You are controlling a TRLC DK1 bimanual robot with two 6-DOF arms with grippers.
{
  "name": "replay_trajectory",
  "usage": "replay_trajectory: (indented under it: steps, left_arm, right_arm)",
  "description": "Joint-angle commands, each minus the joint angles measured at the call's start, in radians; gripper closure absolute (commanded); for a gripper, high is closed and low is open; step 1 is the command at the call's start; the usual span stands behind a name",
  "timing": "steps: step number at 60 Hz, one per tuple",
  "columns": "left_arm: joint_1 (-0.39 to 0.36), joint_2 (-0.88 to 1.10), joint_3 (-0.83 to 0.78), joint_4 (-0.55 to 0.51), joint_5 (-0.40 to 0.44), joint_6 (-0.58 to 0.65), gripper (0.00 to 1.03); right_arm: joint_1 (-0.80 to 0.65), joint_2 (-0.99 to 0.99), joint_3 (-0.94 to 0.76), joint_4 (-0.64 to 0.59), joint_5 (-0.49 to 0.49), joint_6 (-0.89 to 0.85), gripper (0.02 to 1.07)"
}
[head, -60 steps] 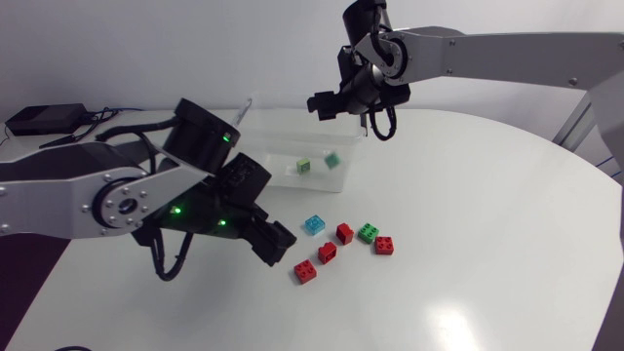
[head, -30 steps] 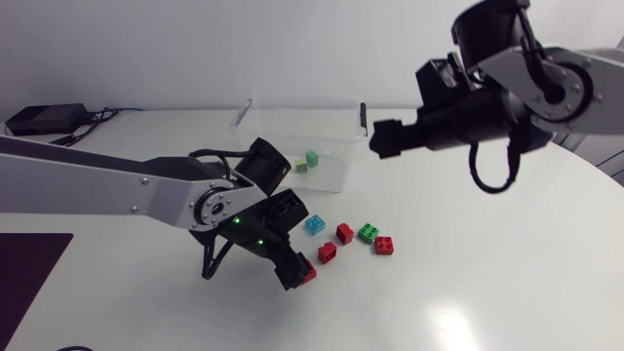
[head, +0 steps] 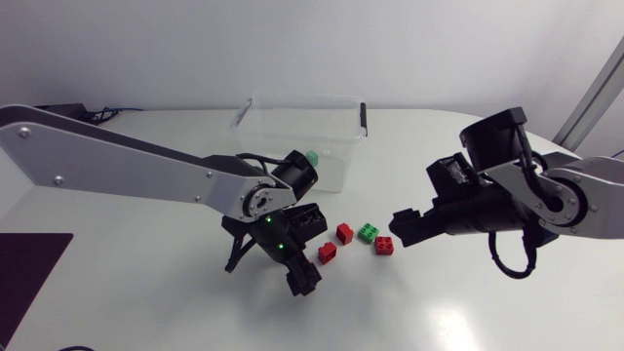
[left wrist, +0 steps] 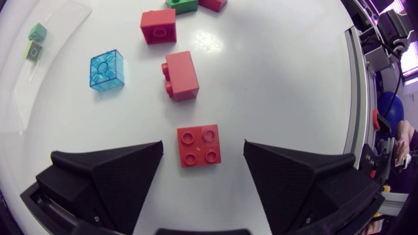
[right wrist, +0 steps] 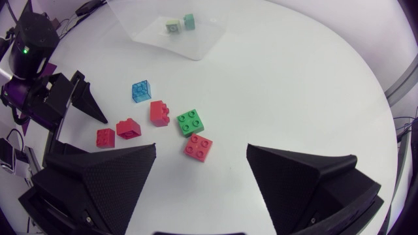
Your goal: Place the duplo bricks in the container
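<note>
**Left gripper** (left wrist: 203, 145): spread wide, low over the surface (left wrist: 281, 78), straddling a flat red brick (left wrist: 198, 145). Neither finger touching it; gaps on the two sides roughly equal.

**Right gripper** (right wrist: 202, 149): spread, holding nothing, poised over the square red brick (right wrist: 197, 147) and near the green brick (right wrist: 191, 121). Apparently clear of both, judging by the head view.

**Container** (head: 302, 122): clear tub at the far side of the surface, well apart from the loose bricks. Two small bricks (right wrist: 172, 26) already inside.

**Loose stock ahead of the left gripper:** blue brick (left wrist: 108, 69), tipped red brick (left wrist: 181, 75), far red brick (left wrist: 158, 26).

**Handling note, as judgement:**
- Step in hand: pinching the flat red brick.
- Lower straight down and keep the brick centred.
- Close evenly on two opposite flat sides to avoid pushing it sideways.
- Slight skew of brick to fingers noted; a small turn on closing likely.
- Lift well clear before travelling, so as to pass above the tipped red brick just ahead and then over the container's wall.
- Keep apart from the right arm nearby.

**View notes:**
- Both wrist views: the straddled brick and the blue brick, both hidden beneath the left arm in the head view.
- Both wrist views: both small bricks in the container.
- Head view alone: both arms together, grippers near but apart, and the container's rim.
</note>
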Motion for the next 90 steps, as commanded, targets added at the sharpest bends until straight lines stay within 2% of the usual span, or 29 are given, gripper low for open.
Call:
replay_trajectory:
  steps: [1, 12, 25, 30, 44, 62, 73, 77, 82, 90]
  left_arm:
    - [-0.015, 0.046, 0.051, -0.033, 0.012, 0.031, 0.32]
    - [-0.016, 0.129, 0.149, -0.154, 0.012, 0.041, 0.57]
    - [-0.009, 0.195, 0.195, -0.211, 0.012, 0.054, 0.66]
    - [-0.010, 0.201, 0.201, -0.219, 0.012, 0.055, 0.83]
    - [-0.010, 0.133, 0.171, -0.254, 0.016, 0.058, 0.87]
    - [0.034, -0.177, 0.149, -0.308, 0.022, 0.034, 0.87]
    - [0.117, -0.302, 0.214, -0.308, 0.022, 0.012, 0.87]
    - [0.140, -0.319, 0.240, -0.306, 0.022, 0.008, 0.87]
    - [0.162, -0.333, 0.266, -0.280, 0.022, -0.009, 0.87]
    - [0.198, -0.347, 0.277, -0.165, 0.022, -0.063, 0.87]
  right_arm:
    - [-0.002, 0.059, -0.021, 0.017, -0.007, 0.006, 0.07]
    - [0.011, 0.136, -0.009, 0.017, 0.011, 0.025, 0.07]
    - [0.031, 0.145, -0.009, 0.014, 0.011, 0.035, 0.07]
    - [0.044, 0.167, -0.007, 0.014, 0.018, 0.046, 0.07]
    - [0.074, 0.277, 0.029, 0.033, 0.082, 0.086, 0.07]
    - [0.074, 0.420, 0.120, 0.059, 0.128, 0.104, 0.08]
    - [0.078, 0.490, 0.170, 0.057, 0.156, 0.117, 0.17]
    - [0.087, 0.507, 0.177, 0.057, 0.163, 0.121, 0.17]
    - [0.100, 0.520, 0.181, 0.062, 0.173, 0.126, 0.26]
    - [0.110, 0.529, 0.181, 0.062, 0.185, 0.140, 0.41]
